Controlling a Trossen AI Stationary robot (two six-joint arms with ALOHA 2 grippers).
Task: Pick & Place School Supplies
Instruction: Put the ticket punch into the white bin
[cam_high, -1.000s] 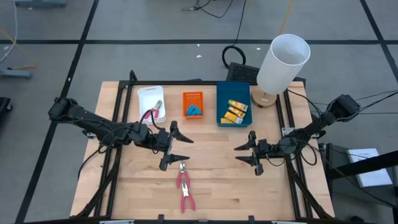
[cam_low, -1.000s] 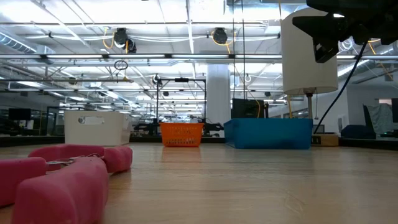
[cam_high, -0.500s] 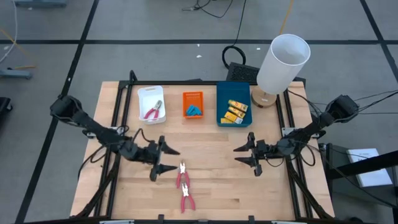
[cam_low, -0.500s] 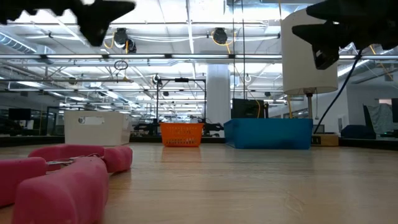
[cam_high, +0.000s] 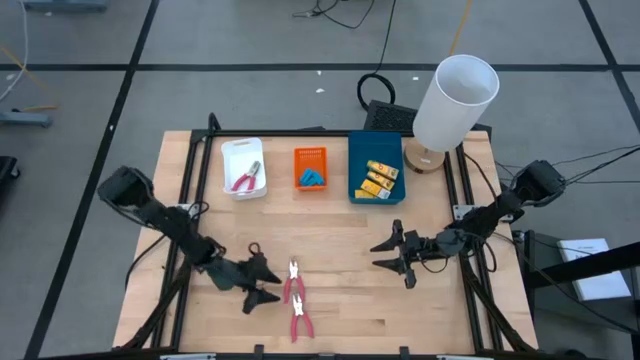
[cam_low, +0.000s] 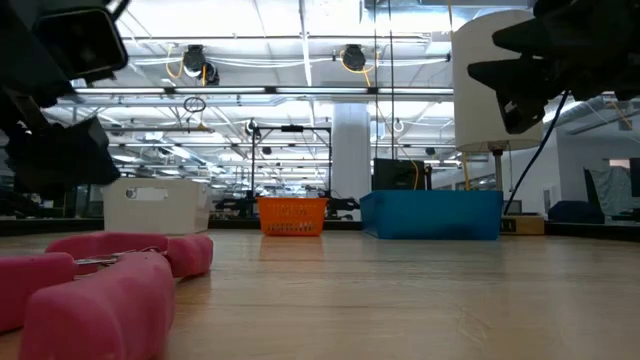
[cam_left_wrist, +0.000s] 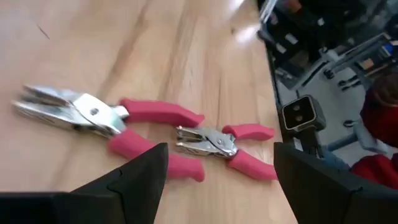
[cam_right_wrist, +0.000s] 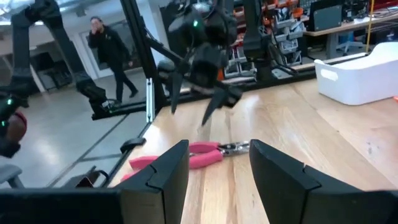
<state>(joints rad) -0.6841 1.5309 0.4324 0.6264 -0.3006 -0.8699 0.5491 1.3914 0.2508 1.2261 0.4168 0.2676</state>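
Note:
Two pink-handled tools lie flat on the wood near the table's near edge: one (cam_high: 292, 284), the other (cam_high: 299, 320) closer to that edge. My left wrist view shows both, one (cam_left_wrist: 106, 121) and the other (cam_left_wrist: 224, 143). My left gripper (cam_high: 258, 281) is open, just left of the first tool and touching nothing. My right gripper (cam_high: 396, 257) is open over the table's right middle, facing the tools (cam_right_wrist: 186, 155). A third pink tool (cam_high: 246, 178) lies in the white tray. Light-blue pieces (cam_high: 313, 179) sit in the orange tray, yellow packets (cam_high: 377, 178) in the blue tray.
The white tray (cam_high: 243, 150), orange tray (cam_high: 310, 155) and blue tray (cam_high: 358, 170) stand in a row along the far side. A tall white cylinder (cam_high: 455, 100) stands on a round base at the far right corner. Bare wood lies between the two pink-handled tools and my right gripper. A person (cam_right_wrist: 109, 53) walks in the room beyond.
My left gripper has moved from the table's middle toward the near edge and down, ending beside the pink tools, still open. My right gripper has shifted slightly toward the near edge. The tools have stayed where they were.

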